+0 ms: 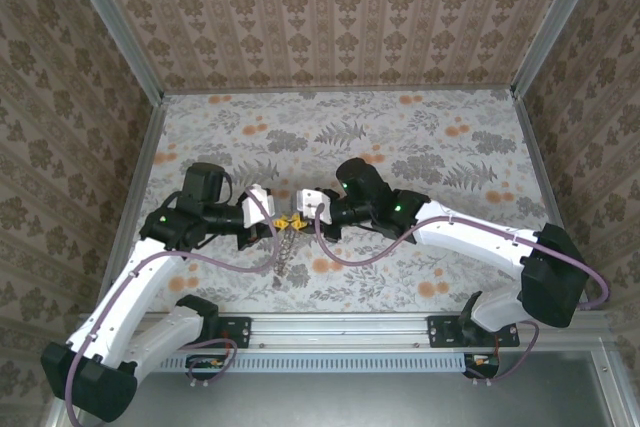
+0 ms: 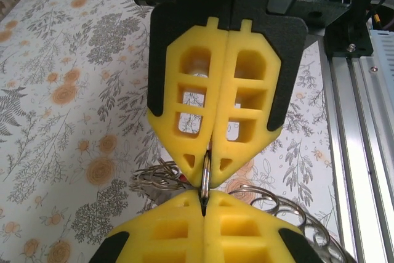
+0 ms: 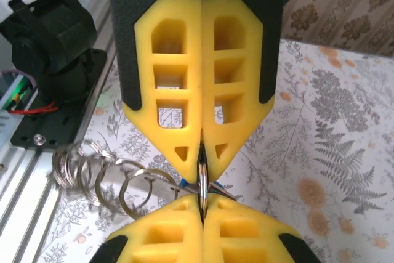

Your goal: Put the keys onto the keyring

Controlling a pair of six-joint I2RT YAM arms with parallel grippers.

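My two grippers meet tip to tip a little above the floral table. The keyring point(image 2: 205, 173) stands edge-on as a thin metal band, pinched from both sides. My left gripper point(image 2: 204, 198) is shut on its lower part, and my right gripper point(image 2: 209, 152) is shut on its upper part. In the right wrist view my right gripper point(image 3: 202, 200) and my left gripper point(image 3: 201, 146) clamp the same keyring point(image 3: 201, 177). A key with a blue head point(image 3: 184, 183) lies against the ring. A bit of a red key head point(image 2: 182, 177) shows behind it. From above, the left gripper point(image 1: 280, 219) faces the right gripper point(image 1: 300, 217).
A chain of small silver split rings point(image 3: 92, 170) point(image 1: 285, 252) hangs from the bundle and trails over the cloth point(image 2: 295, 214), dangling below the grippers. The aluminium rail point(image 1: 340, 327) runs along the near edge. Patterned walls point(image 1: 90, 97) close in the table.
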